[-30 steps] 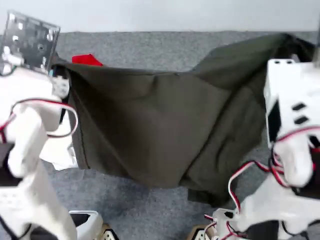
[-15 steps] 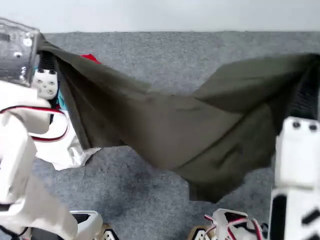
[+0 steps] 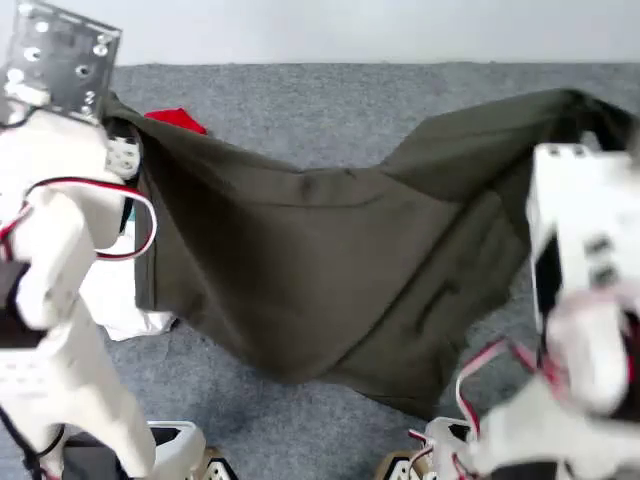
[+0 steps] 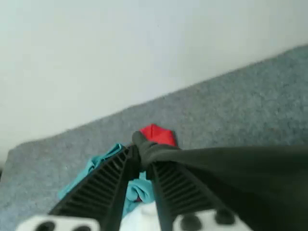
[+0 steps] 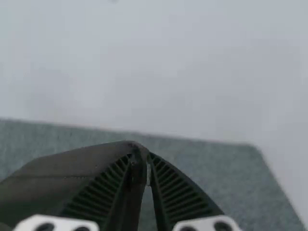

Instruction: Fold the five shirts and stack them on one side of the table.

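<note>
**A:** ok so where's the shirt (image 3: 330,260) right now?

**B:** strung between the two sets of jaws like a hammock. the left gripper (image 4: 141,156) has its jaws clamped on one bunched corner, with the cloth squeezed right at the tips. the right gripper (image 5: 139,163) is pinched tight on the opposite corner, just a thin edge of fabric between its tips. everything between them sags, and the low edge hangs toward the table (image 3: 330,110) (can't tell if it actually touches).

**A:** anything else near the jaws?

**B:** red shirt (image 4: 156,135) just past the left jaws' tips, teal shirt (image 4: 98,166) below them, and a white shirt (image 3: 120,295) under that arm. looks like the waiting pile to me, all crumpled.

**A:** how's it gonna handle?

**B:** my guess is light and totally limp, zero stiffness. it drapes and creases wherever it isn't held, so only the line straight between the jaws is anywhere near flat. it's not fragile, but both grips are small pinches at the very edge, so a hard tug apart could slip a corner out. I'd grab corners or shoulder seams, where the cloth is doubled and thicker. I'd also take both at matching height, then lay it flat before any fold.
</note>
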{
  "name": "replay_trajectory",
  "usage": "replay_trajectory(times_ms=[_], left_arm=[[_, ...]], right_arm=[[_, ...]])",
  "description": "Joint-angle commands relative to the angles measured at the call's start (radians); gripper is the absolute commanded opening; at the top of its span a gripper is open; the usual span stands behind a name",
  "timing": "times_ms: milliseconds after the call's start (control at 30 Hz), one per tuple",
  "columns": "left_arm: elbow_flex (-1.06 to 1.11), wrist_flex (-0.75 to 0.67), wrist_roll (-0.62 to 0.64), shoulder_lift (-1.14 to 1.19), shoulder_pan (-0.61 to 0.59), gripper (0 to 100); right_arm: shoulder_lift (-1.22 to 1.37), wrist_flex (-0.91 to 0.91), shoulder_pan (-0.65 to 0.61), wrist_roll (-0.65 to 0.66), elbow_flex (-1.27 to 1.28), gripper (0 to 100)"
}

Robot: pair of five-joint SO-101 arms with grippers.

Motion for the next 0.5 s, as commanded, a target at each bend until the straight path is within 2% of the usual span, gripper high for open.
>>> replay_trajectory(times_ms=[0,133,467], left_arm=[[0.042,0.009,0.011,-0.003,0.000,1],[0.067,0.011,0.011,-0.006,0.000,1],[0.071,0.015,0.011,-0.006,0.000,1]], right_arm=[[0.081,0.061,-0.064,-0.012,0.009,0.9],[0.150,0.088,-0.134,-0.012,0.009,0.9],[0.171,0.091,-0.134,-0.005,0.009,0.9]])
